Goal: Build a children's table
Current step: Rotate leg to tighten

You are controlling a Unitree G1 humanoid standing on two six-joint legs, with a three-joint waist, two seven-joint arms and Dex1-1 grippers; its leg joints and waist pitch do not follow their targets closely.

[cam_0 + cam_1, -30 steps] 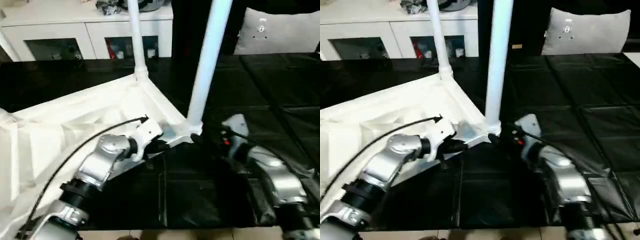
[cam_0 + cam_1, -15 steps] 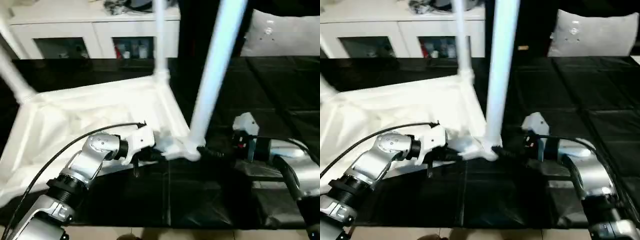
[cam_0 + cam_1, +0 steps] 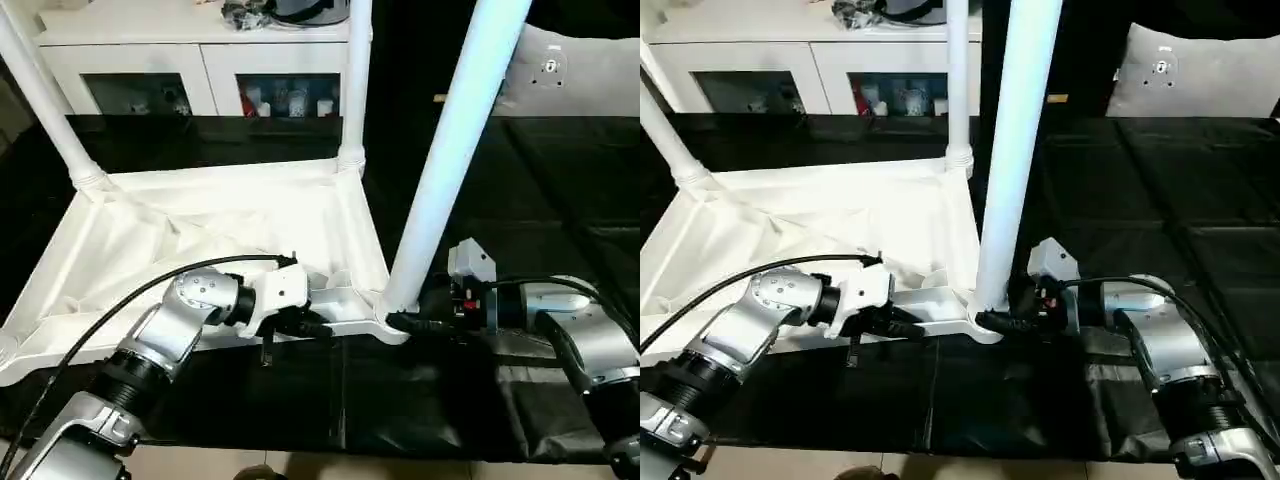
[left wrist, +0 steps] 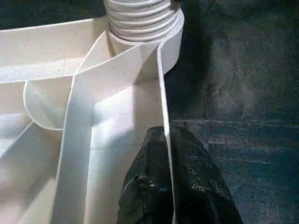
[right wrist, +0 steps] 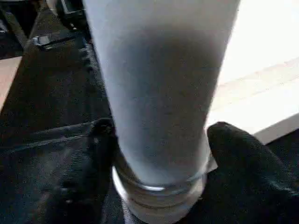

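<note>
The children's table lies upside down on the black mat, its white ribbed tabletop (image 3: 200, 215) facing up. Three white legs stand in corner sockets: far left (image 3: 40, 95), far right (image 3: 355, 80) and near right (image 3: 455, 150). My left gripper (image 3: 310, 325) is shut on the tabletop's near rim, its black fingers (image 4: 154, 186) pinching the thin rim wall (image 4: 163, 93) just short of the near right socket. My right gripper (image 3: 400, 322) comes in from the right at the foot of the near right leg (image 5: 159, 70), one finger (image 5: 100, 140) pressed on each side of it.
A white cabinet (image 3: 200, 60) with glass doors stands along the back. A grey cushion (image 3: 590, 70) lies at the back right. The black quilted mat (image 3: 560, 200) stretches to the right of the table, and pale floor shows at the near edge.
The table has turned, bringing the far left leg into sight. My right gripper's fingers have closed in on the near right leg's foot. The left gripper keeps its hold on the rim.
</note>
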